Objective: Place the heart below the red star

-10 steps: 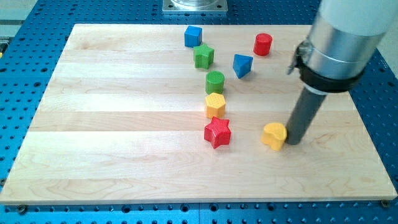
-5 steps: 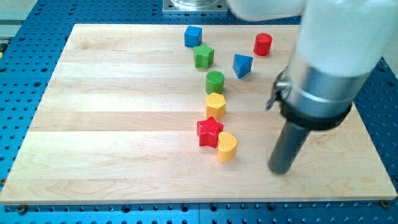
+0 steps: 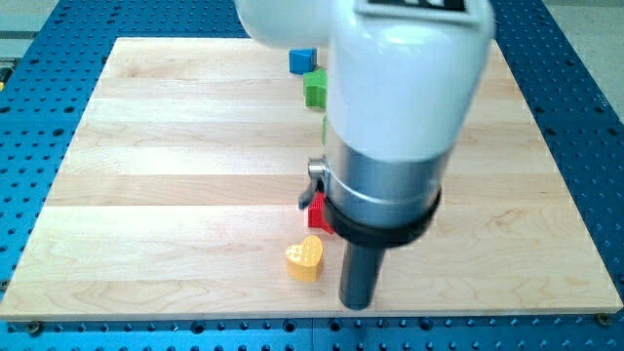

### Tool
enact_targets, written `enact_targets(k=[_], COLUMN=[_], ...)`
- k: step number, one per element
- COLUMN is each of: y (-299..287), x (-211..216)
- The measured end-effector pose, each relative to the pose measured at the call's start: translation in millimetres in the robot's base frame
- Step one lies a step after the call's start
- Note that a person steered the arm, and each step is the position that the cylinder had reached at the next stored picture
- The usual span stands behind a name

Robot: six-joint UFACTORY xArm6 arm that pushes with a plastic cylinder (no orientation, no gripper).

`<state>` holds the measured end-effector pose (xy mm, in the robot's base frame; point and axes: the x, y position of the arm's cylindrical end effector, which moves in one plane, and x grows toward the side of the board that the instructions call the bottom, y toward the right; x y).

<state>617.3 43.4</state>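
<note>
Near the view's bottom edge of the pale wooden board (image 3: 146, 195), my tip (image 3: 357, 304) stands just right of the yellow heart block (image 3: 305, 258), apart from it; I carry no jaws, only a bare rod; the red star block (image 3: 318, 213) shows as a sliver behind my arm, up-right of the heart; I judge a short, gentle rightward nudge from the heart's left would centre it below the star.
</note>
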Motion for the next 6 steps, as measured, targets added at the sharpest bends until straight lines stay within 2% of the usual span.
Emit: enact_targets(k=[2, 4, 6], y=[-88.5, -67.5, -54.4], x=[-7.6, -29.0, -29.4])
